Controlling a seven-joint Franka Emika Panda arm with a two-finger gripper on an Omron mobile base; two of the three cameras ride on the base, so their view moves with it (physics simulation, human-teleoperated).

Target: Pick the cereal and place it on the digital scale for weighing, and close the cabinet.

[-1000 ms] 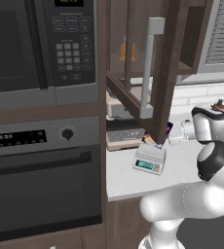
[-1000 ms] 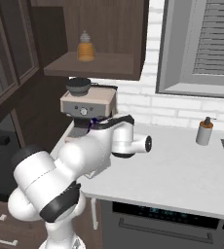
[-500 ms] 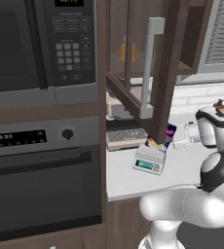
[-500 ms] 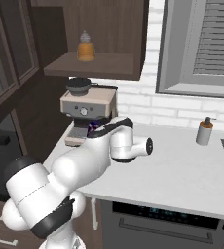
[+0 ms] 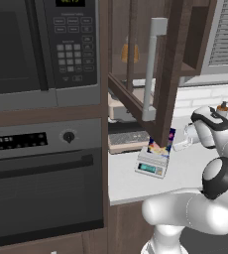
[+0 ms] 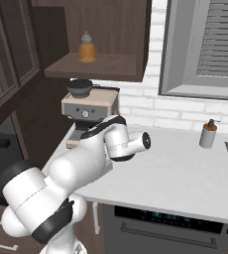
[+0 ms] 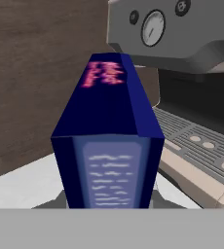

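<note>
Cereal [image 7: 106, 146] upright in hand view, box edge toward camera, clenched in gripper; fingertips hidden behind box. In left base view cereal [image 5: 161, 144] stands at back of digital scale [image 5: 152, 162], seemingly on or just above platform; contact unclear. Scale on counter [image 5: 185, 168] beside coffee machine [image 7: 192, 73]. Cabinet [image 5: 150, 74] door open overhead, handle [image 5: 150, 69] above scale. Judgement: lower straight, keep box centred over platform, release only once base seated, withdraw clear of door edge. Door closing not yet done.
</note>
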